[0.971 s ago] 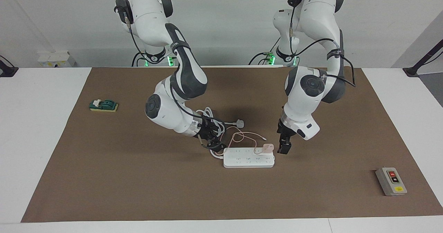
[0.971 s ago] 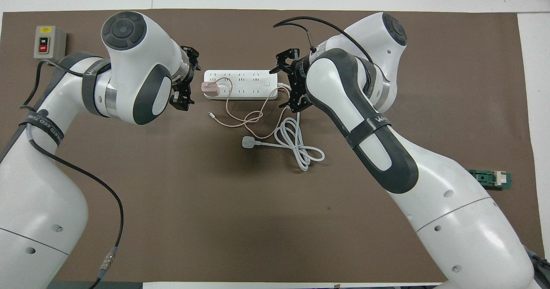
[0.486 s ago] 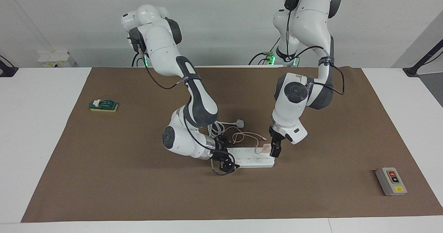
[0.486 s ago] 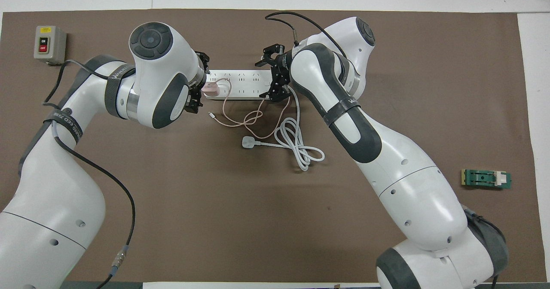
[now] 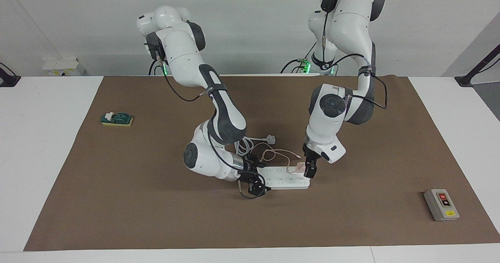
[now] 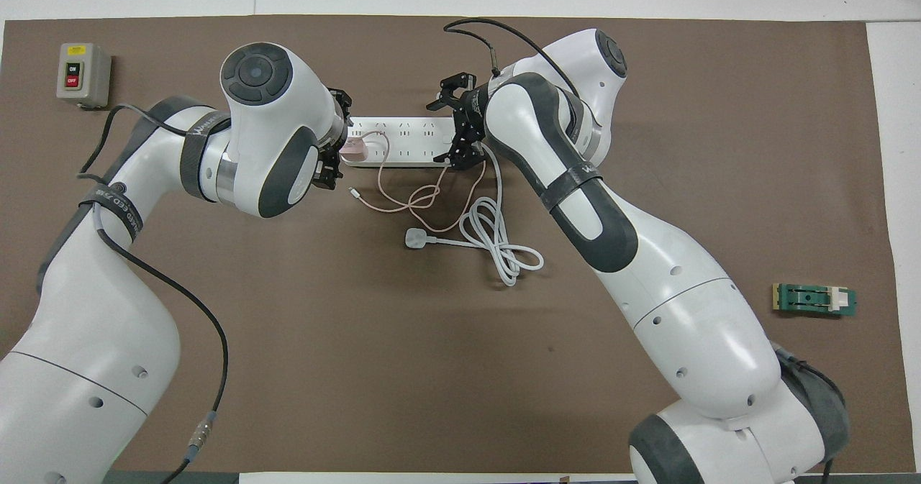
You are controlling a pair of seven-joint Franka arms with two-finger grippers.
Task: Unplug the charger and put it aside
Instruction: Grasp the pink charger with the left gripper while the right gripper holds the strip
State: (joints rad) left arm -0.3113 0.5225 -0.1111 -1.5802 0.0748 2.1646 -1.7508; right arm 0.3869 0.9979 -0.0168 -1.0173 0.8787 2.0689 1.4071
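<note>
Left end effector (image 5: 308,169) edged closer onto charger (image 5: 300,167); right arm moved lower.

One charger (image 5: 300,167), one power strip (image 5: 284,180) (two plugs).

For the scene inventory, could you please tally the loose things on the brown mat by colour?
White: 1, the power strip with its cord and three-pin plug.
Pink: 1, the charger, plugged into the strip.
Green: 1, the small block.
Grey: 1, the switch box.
Total: 4.
</note>
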